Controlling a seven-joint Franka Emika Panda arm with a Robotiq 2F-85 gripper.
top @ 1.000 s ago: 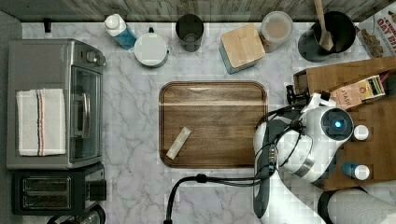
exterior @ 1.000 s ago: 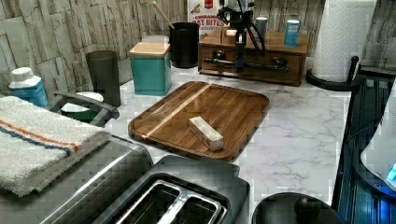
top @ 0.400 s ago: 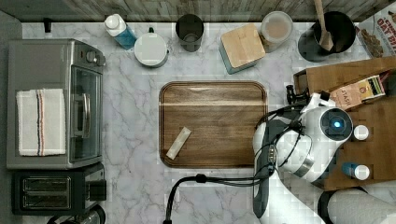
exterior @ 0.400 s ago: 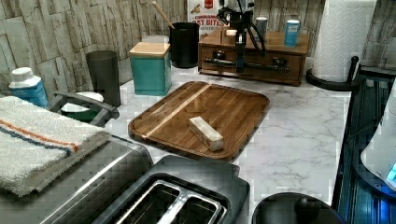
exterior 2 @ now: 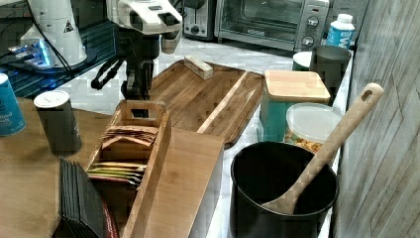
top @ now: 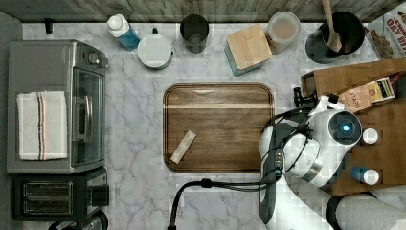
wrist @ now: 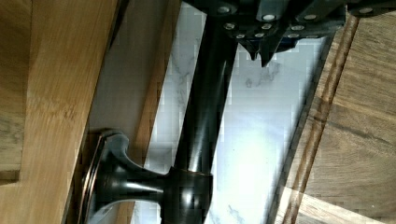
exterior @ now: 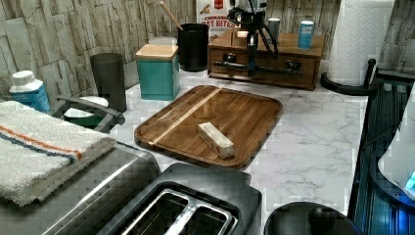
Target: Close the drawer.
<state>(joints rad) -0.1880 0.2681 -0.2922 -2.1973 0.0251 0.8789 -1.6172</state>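
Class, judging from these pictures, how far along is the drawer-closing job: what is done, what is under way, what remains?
Done: the gripper is at the front of the medium-brown wooden drawer, right by its long black bar handle. In hand: it looks placed to press there, though contact is unclear. Left: pushing the front home. How far the front stands out cannot be told, so closing is unconfirmed.

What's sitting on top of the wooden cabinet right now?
On the cabinet top: two small bottles, and an open wooden box of tea packets. The arm covers part of it.
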